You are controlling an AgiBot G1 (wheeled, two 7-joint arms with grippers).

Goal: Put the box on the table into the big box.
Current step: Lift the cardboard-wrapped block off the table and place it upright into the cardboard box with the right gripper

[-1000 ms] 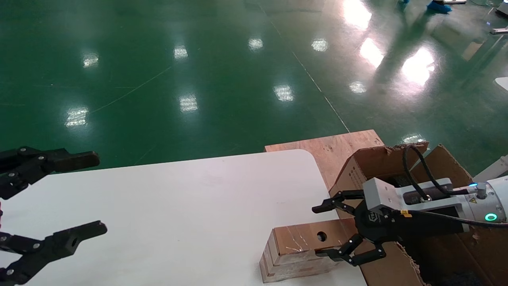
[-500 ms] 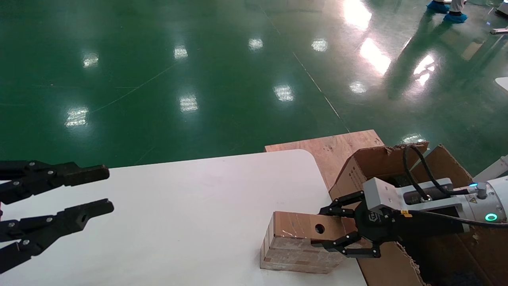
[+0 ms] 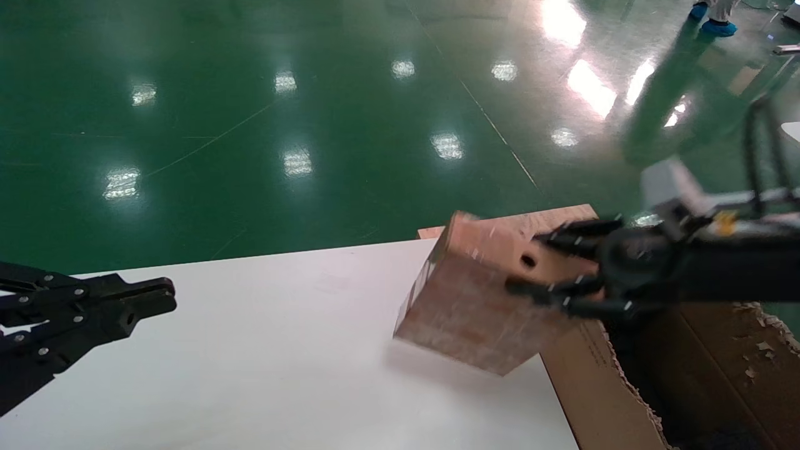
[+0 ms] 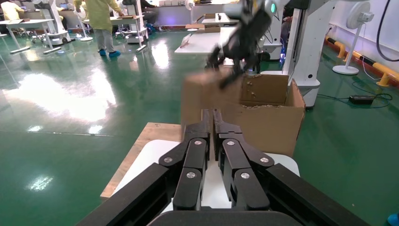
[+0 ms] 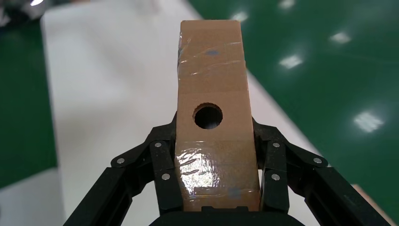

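My right gripper is shut on the small brown box and holds it tilted in the air above the right end of the white table. The box shows its round hole and glossy tape in the right wrist view, clamped between the fingers. The big box, a torn brown carton, stands right of the table, below and beside the held box; it also shows in the left wrist view. My left gripper is shut and empty over the table's left end.
A brown plywood board sticks out from under the white top behind the table's right corner. People and other workstations stand far off across the hall.
My right gripper closed on the small box and lifted it off the table, up and toward the back, tilting it. My left gripper went from open to shut.
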